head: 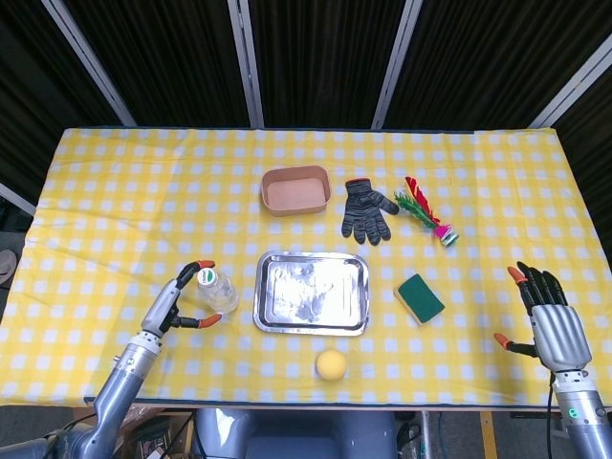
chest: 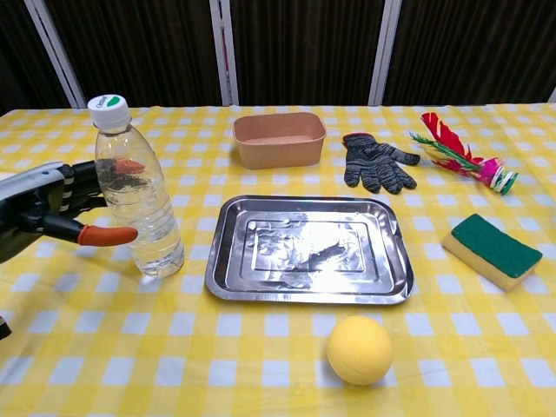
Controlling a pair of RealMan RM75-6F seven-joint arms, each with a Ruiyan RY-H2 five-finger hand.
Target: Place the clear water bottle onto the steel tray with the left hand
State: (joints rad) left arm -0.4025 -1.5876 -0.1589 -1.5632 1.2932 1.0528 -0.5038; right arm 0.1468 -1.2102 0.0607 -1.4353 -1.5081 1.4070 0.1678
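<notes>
Now the left hand (chest: 48,208), fingers spread, brackets the upright clear plastic water bottle (chest: 136,193) without gripping; the rectangular steel tray (chest: 228,280) lies just beyond. Smooth, light, squashy walls: grip mid-body, gently
</notes>
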